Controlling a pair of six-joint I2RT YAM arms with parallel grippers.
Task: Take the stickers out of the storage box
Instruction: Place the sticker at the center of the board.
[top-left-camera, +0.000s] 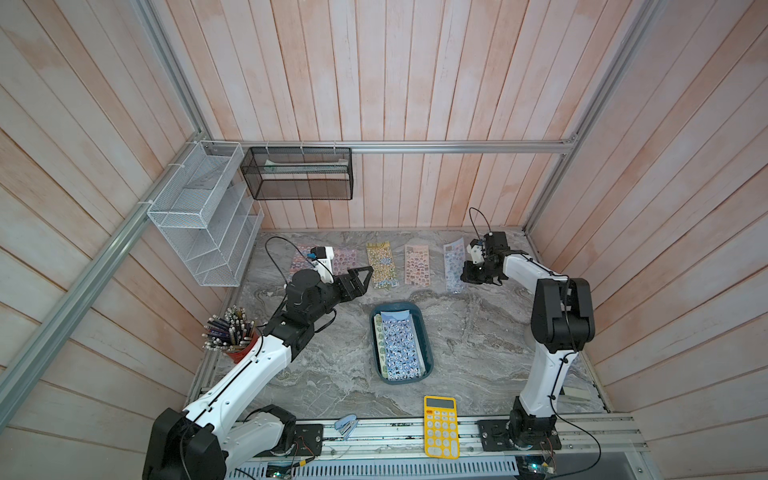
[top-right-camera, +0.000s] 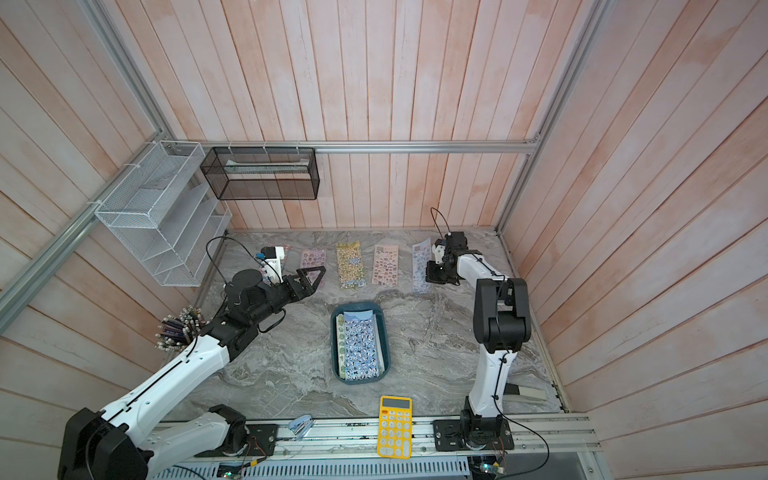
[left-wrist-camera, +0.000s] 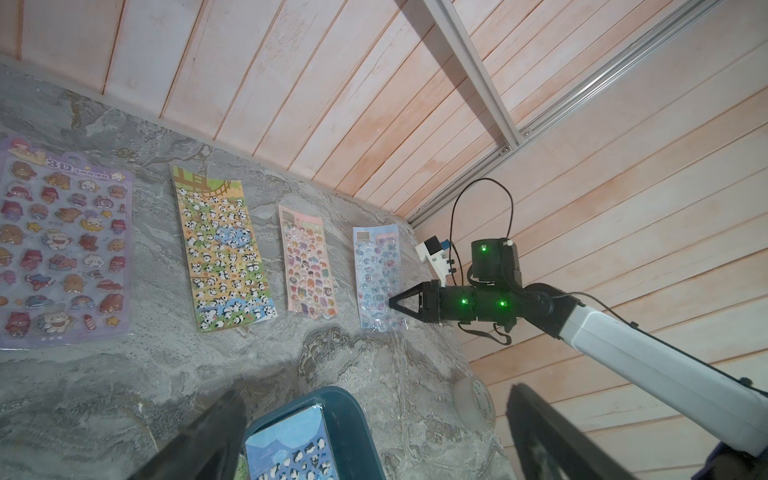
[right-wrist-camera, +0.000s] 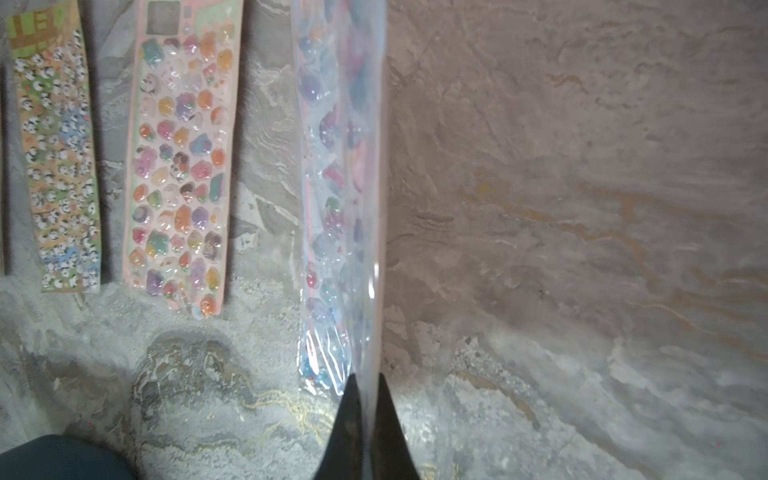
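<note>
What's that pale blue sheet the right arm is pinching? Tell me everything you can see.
The blue sheet is a long, glossy strip of puffy stickers in blue, purple and pink, sealed in clear wrap. It is last in the row at the table's far side, beside a pink sheet. The right tool, shut, pinches its near end; it tilts, one long edge raised.

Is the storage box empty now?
No, a blue sticker sheet lies inside the storage box, with other sheets tucked beside it.
</note>
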